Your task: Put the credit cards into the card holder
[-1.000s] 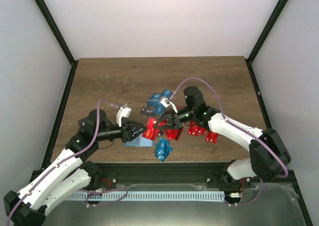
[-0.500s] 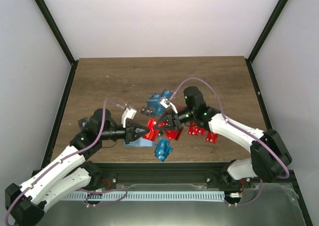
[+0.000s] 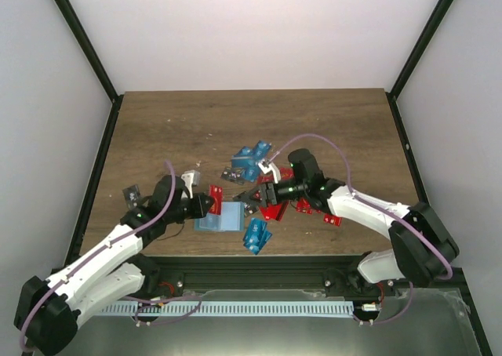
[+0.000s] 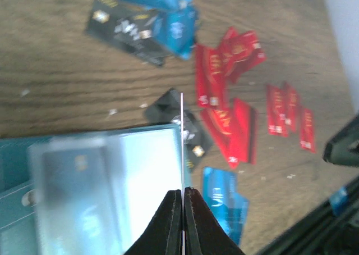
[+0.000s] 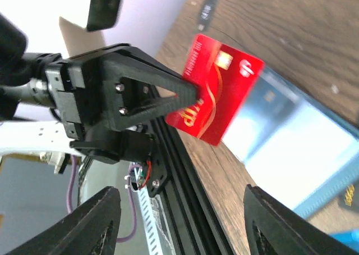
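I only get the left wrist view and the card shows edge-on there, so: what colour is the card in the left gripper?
Observer: Red. The right wrist view shows the face of the red card, pinched at one edge by the left gripper.
Operator: Is the right gripper touching it?
Observer: No, the right gripper is open and apart from it.
Operator: Any card outside my view?
Observer: One black card lies alone, left of the left gripper.

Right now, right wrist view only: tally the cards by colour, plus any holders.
red card: 1
black cards: 2, one cut off by the frame edge
blue card: 1, cut off by the frame edge
card holder: 1
total: 5
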Controlling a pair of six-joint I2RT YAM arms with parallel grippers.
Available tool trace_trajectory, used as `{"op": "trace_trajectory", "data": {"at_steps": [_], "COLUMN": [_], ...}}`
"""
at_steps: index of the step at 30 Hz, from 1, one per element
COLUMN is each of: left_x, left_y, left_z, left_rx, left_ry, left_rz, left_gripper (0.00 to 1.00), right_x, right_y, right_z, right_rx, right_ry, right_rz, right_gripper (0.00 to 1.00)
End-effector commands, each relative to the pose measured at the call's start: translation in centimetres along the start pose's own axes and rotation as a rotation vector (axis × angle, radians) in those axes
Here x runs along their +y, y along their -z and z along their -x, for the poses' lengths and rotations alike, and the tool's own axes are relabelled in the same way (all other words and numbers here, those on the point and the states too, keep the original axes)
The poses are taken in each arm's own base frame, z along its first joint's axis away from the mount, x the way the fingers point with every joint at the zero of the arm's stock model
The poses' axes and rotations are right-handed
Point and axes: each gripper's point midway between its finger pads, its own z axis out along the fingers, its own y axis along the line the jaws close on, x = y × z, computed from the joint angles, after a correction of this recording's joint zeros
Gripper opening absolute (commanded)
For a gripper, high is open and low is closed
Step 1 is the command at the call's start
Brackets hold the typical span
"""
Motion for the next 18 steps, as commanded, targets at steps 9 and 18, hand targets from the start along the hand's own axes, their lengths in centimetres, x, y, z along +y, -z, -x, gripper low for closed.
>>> {"op": "trace_trajectory", "data": {"at_steps": [9,18], "left_x": [4.6,5.5], "left_y": [-2.1,-3.3], "left_z": [-0.9,-2.3], "left_rx": [-0.135,-0.114], "left_ry": [0.132,0.145], "left_rz": [0.021,0.006], "left_gripper": [0.04,0.04], "right_x": [-5.0,-6.9], "right_y": [-3.2,-4.8], "right_z": [-2.4,-3.4], "right_rx": [-0.034,0.009], "right_ry": [-0.188,-0.222], "right_rz": [-0.117,-0.112], "right_gripper": [0.49,0.45]}}
